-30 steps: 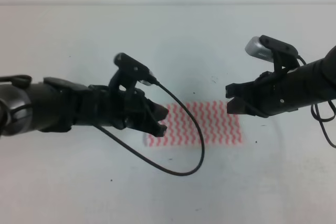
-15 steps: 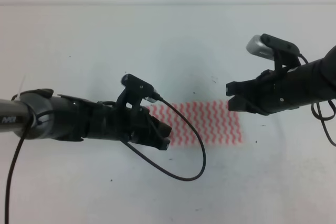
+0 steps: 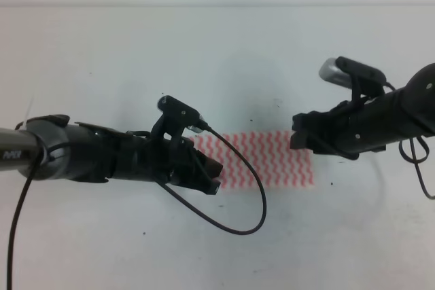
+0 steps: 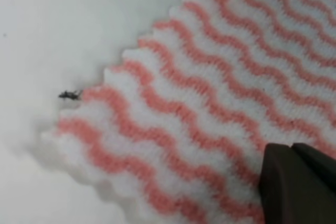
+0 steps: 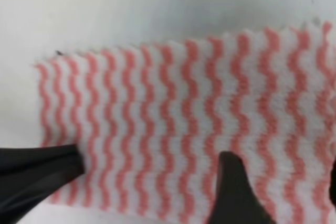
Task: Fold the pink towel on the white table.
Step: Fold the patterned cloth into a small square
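Towel first: a thin pink-red and white wavy-striped cloth (image 3: 272, 159) is laid out flat as a wide rectangle on the plain white worktop (image 3: 204, 52), a bit right of centre in the high view. Its scalloped edges and one corner are seen up close from the left wrist camera (image 4: 173, 129), where a tiny dark speck (image 4: 69, 95) is spotted on the worktop right at the cloth's edge.

The left tool (image 3: 212, 174) is lowered onto the cloth's left end, and that end is hidden beneath it in the high view. One dark fingertip (image 4: 299, 182) is seen pressed on or just over the stripes, but whether the tool is clenched on the fabric or not can't be told. A black cable (image 3: 245, 202) is looped from the left arm across the cloth and the worktop.

The right tool (image 3: 299, 134) is held over the cloth's upper right corner. Its fingers (image 5: 233, 187) are spread apart with striped fabric seen between them, so it's released and nothing is gripped.
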Motion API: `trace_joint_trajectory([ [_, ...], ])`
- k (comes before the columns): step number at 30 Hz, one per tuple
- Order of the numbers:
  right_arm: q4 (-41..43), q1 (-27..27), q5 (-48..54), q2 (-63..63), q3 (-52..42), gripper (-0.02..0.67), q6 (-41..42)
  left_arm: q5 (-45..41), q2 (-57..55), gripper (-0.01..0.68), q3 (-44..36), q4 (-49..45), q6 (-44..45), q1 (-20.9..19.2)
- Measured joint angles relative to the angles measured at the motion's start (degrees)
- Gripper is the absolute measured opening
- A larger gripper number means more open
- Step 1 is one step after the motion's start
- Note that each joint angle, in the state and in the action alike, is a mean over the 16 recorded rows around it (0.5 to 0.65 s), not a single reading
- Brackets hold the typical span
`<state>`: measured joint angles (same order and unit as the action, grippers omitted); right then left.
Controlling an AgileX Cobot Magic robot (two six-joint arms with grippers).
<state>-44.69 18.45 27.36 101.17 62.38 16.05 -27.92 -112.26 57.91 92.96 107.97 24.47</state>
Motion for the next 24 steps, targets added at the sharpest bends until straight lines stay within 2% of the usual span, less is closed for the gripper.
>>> trace_joint_trajectory([
  [24,0.6,0.0,-3.8,6.5,0.1,0.037,-2.5,-1.0,-0.1,0.0,0.0,0.0,0.2,0.0],
])
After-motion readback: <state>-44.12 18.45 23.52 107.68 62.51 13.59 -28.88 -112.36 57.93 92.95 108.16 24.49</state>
